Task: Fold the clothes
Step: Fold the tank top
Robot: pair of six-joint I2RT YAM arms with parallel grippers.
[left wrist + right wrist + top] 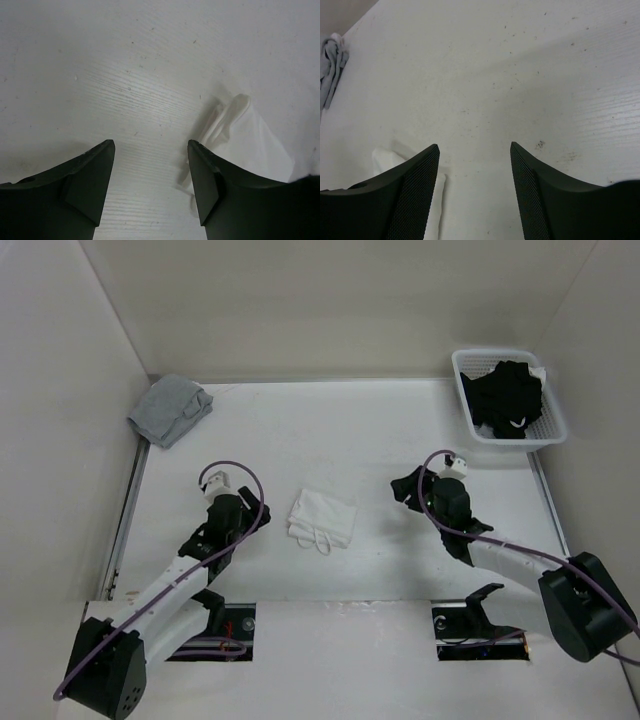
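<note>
Table point(300, 430): camisole point(322, 518) btwn left end effector point(150, 145), right end effector point(475, 146).

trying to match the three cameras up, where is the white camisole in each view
top external: white camisole lies at the middle of the table.
left wrist: mid right, running toward the right edge.
right wrist: low on the left, partly hidden.
shared landmark: grey cloth bundle, far left corner in top external, upper left edge in right wrist; not in left wrist.
</note>
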